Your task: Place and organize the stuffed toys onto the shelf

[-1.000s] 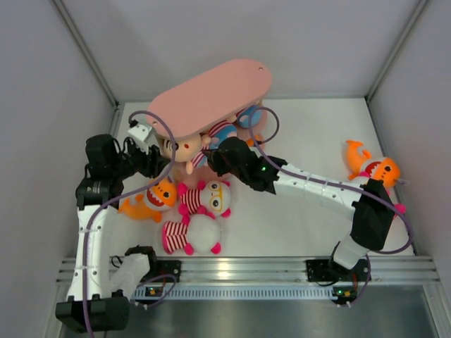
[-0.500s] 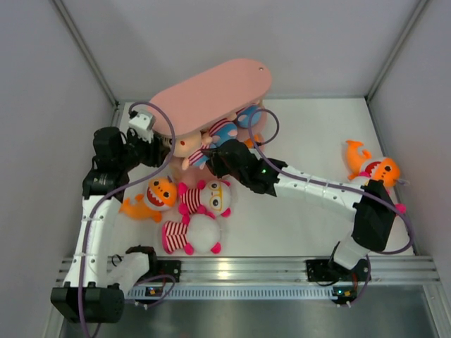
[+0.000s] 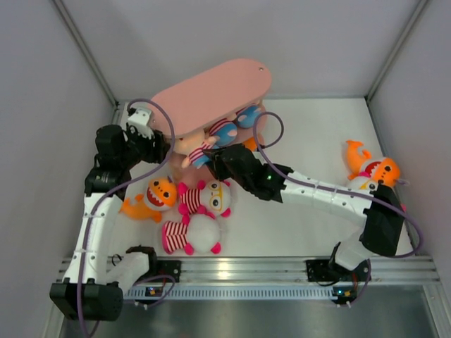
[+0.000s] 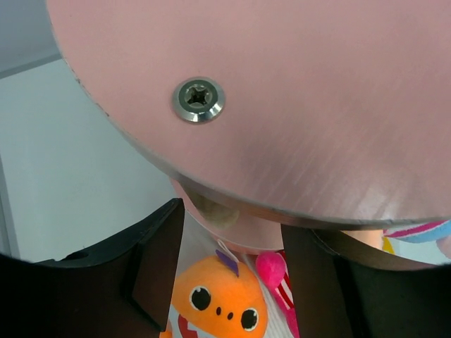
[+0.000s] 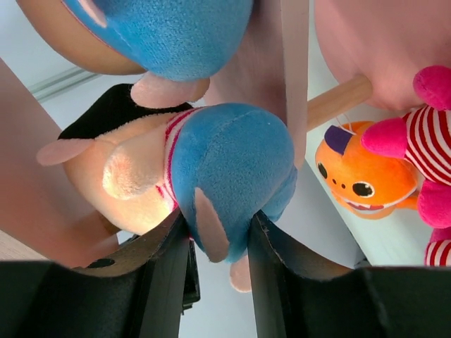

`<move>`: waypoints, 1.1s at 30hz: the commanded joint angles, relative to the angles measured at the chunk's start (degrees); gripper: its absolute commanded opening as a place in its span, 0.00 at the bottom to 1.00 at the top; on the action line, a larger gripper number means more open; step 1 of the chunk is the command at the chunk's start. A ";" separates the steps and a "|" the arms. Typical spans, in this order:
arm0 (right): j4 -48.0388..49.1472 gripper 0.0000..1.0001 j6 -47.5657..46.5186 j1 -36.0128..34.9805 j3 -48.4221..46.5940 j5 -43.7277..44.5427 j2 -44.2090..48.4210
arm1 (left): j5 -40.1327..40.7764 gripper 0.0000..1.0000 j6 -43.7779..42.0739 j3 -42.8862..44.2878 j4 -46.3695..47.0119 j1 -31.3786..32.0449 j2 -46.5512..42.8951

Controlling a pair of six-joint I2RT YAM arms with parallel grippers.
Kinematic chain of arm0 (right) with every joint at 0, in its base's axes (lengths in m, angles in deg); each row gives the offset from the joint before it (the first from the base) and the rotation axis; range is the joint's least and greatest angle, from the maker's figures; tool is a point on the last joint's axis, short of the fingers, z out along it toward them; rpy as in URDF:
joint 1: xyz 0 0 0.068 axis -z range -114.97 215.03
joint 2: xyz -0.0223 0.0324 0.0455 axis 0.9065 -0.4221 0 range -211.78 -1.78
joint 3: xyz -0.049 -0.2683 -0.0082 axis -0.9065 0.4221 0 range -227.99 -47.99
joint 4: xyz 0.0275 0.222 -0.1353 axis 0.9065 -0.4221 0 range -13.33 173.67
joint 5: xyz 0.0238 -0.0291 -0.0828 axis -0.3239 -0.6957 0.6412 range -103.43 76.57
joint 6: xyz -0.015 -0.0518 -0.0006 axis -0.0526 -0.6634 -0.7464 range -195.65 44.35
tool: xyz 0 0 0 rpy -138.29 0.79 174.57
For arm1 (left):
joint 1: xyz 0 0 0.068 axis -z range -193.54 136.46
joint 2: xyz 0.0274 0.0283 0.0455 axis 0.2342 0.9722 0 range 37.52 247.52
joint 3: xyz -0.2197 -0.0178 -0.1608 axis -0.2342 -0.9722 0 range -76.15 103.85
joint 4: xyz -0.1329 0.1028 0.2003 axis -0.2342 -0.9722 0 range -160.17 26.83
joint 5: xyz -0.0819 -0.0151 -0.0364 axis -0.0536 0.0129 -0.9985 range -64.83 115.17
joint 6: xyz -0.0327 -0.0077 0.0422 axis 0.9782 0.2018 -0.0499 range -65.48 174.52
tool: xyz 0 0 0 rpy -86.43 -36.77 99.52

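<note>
1. Right jaws opening, letting go of boy doll (image 5: 232,176) at its blue shorts, under shelf (image 3: 211,95) top board.
2. Left jaws wide apart, empty, beside shelf's end.
3. Push doll deeper; may topple.

The pink shelf (image 3: 211,95) slants across the upper middle of the frame, and under its near edge sit a peach-headed boy doll (image 3: 187,146) and two more striped-and-blue dolls (image 3: 224,131). The left gripper (image 3: 158,146) is tucked under the shelf's left end, while the right gripper (image 3: 214,159) meets the boy doll's blue lower half, its fingers hidden. Below centre lie an orange fish (image 3: 152,197), a white-headed doll in yellow glasses (image 3: 209,198) and a face-down white-headed doll (image 3: 192,235), with a second orange fish (image 3: 371,166) far right.
</note>
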 commanded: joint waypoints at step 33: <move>-24.47 0.95 -47.51 -1.78 -5.97 4.39 20.98 | -1.65 0.80 -9.47 11.56 -22.64 0.33 -6.72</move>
